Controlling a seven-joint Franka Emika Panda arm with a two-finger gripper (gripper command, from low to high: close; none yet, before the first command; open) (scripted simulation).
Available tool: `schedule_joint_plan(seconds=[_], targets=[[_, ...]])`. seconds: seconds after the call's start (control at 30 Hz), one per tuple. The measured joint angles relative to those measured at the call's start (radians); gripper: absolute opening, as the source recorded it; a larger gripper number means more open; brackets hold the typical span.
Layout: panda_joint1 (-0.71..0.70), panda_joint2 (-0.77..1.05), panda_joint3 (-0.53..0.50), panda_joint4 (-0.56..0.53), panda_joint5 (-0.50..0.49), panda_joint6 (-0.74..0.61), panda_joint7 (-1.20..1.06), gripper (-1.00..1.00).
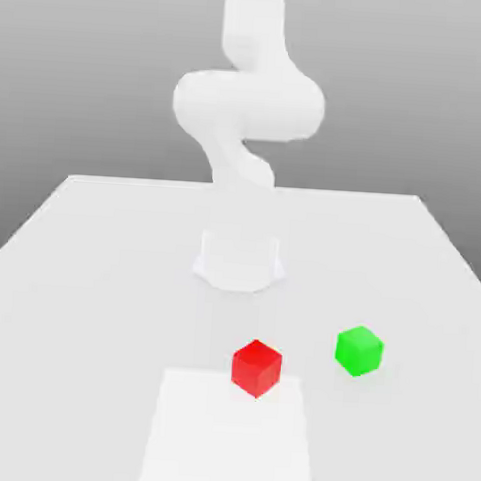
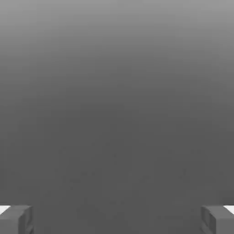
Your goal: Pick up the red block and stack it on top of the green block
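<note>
The claw [image 2: 117,220] stands with its jaws wide apart in the hand view: one grey fingertip [image 2: 16,219] sits at one lower corner and the other at the opposite corner, with only plain grey surface between them and nothing gripped.

In the exterior view the white arm [image 1: 248,105] rises at the far side of the white table [image 1: 93,266], bending above its round base [image 1: 239,261].

Going left to right in the exterior view, the red block [image 1: 256,367] comes first. It rests on the table in front of the base, at the far edge of a brighter square patch [image 1: 231,434]. It is a cube, so no long axis shows; it sits flat, turned so one vertical edge faces the camera.

The green block [image 1: 359,351] lies to the exterior view's right of the red block and slightly farther back, near it but apart. It too sits flat, turned corner-on.
</note>
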Motion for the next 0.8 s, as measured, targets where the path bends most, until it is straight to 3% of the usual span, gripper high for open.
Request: schedule_joint_plan(seconds=[0.43, 0.57, 0.7, 0.8], targets=[[0.165, 0.368, -0.12, -0.436, -0.041, 0.311, -0.441, 0.0], [0.211, 0.556, -0.138, -0.57, -0.053, 0.458, -0.598, 0.0], [0.25, 0.734, -0.143, -0.584, 0.025, 0.6, -0.7, 0.0], [0.218, 0.828, -0.083, -0.573, 0.116, 0.679, -0.767, 0.0]])
